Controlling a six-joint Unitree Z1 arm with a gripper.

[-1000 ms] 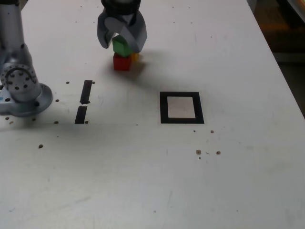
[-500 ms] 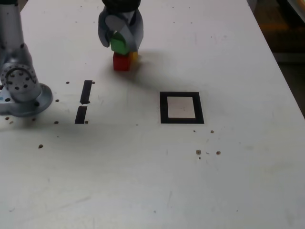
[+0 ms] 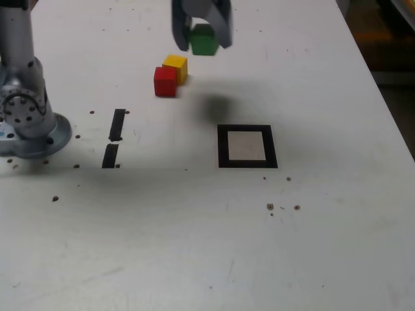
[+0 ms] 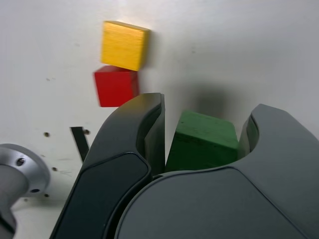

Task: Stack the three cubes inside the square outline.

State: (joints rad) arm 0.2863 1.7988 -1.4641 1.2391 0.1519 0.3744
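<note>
One green cube [image 3: 204, 40] is clamped in the jaws [image 3: 203, 39], above the surface [image 3: 311, 233]. One red cube [image 3: 165, 82] and one yellow cube [image 3: 176, 68] sit together toward its far edge. One outline [image 3: 224, 148] lies nearer the surface's right edge in the exterior view. The jaws partly hide the green cube.

Gripper [image 4: 202, 144]: dark grey, curved hooked fingers, thin black seam lines
Base [image 3: 35, 139]: silvery grey, round flange, dark bolt holes
Arm column [image 3: 16, 42]: grey
</note>
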